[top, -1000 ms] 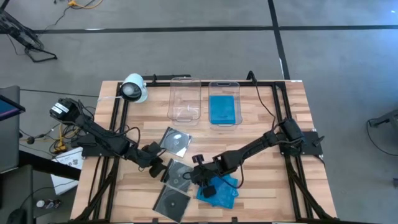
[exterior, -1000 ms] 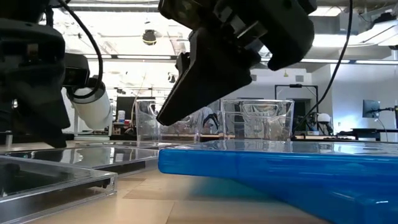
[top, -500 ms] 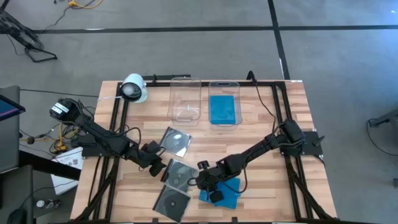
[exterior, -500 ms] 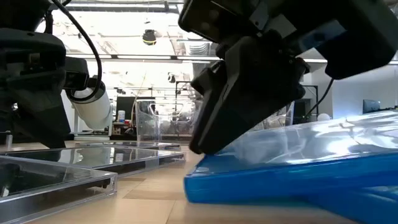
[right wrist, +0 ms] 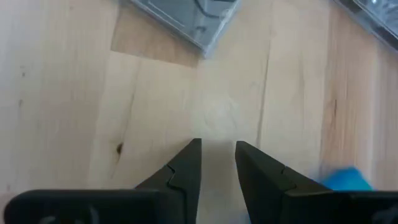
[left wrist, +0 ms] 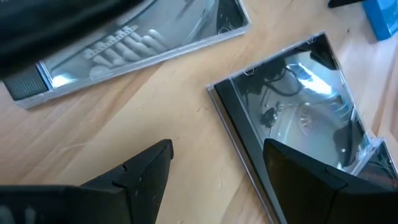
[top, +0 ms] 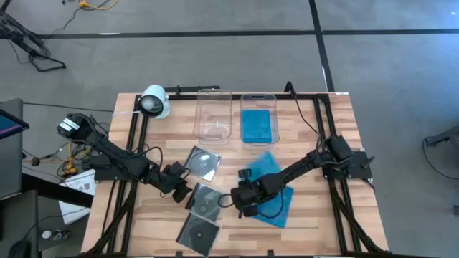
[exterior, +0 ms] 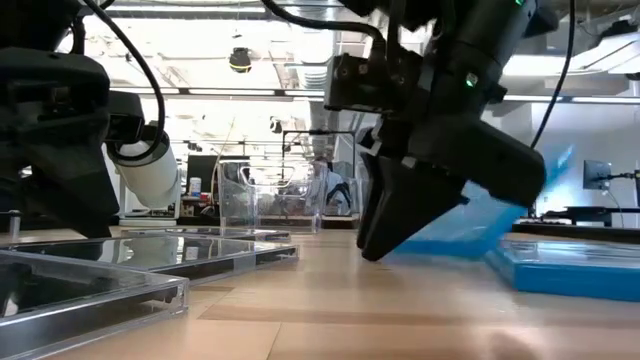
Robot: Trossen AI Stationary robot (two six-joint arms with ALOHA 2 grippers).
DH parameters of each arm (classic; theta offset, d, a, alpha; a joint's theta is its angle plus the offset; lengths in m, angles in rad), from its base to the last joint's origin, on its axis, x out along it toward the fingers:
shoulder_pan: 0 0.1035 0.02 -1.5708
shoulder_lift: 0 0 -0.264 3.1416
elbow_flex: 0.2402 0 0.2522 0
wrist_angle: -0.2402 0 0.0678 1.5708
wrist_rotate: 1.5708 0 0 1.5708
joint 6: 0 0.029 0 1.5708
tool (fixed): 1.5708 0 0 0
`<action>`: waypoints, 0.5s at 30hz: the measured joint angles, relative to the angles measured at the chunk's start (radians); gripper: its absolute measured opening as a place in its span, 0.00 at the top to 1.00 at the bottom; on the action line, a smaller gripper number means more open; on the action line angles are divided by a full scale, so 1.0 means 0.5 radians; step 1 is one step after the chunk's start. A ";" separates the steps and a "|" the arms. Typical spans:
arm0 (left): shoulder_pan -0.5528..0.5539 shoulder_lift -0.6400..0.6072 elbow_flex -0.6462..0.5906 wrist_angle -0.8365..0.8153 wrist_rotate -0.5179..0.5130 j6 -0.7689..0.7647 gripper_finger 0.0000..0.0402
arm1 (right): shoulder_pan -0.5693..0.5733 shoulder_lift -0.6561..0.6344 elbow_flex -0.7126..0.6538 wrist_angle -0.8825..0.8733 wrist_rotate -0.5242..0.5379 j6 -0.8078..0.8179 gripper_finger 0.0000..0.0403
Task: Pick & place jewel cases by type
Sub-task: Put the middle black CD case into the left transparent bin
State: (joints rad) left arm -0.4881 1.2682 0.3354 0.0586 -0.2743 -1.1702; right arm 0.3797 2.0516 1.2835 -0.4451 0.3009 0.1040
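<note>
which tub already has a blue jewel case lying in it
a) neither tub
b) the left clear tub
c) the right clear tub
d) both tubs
c: in the high view the right tub shows a blue jewel case lying flat inside, while the left tub looks see-through down to the wood.

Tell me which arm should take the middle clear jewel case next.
Left, probably. The left hand is open beside the clear case, which lies just ahead of it in its wrist view. The right hand is over by the blue cases.
</note>
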 joint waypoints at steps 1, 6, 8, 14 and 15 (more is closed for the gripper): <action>0.000 0.000 0.000 0.000 -0.003 0.000 0.37 | -0.001 -0.018 -0.001 0.003 -0.004 -0.004 0.76; 0.000 0.000 0.000 0.007 -0.004 0.002 0.37 | 0.009 -0.081 -0.009 0.098 -0.010 -0.082 0.76; 0.000 0.000 0.000 0.019 0.001 0.002 0.37 | 0.020 -0.087 -0.005 0.176 -0.046 -0.101 0.76; -0.007 0.000 0.000 0.101 0.109 -0.001 0.37 | 0.042 -0.058 -0.005 0.281 -0.237 -0.105 0.76; -0.014 0.000 0.000 0.130 0.132 -0.011 0.37 | 0.049 -0.059 -0.005 0.301 -0.238 -0.105 0.76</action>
State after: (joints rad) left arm -0.4951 1.2682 0.3355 0.1236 -0.2083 -1.1757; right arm 0.4041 2.0221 1.2812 -0.2946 0.1821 0.0517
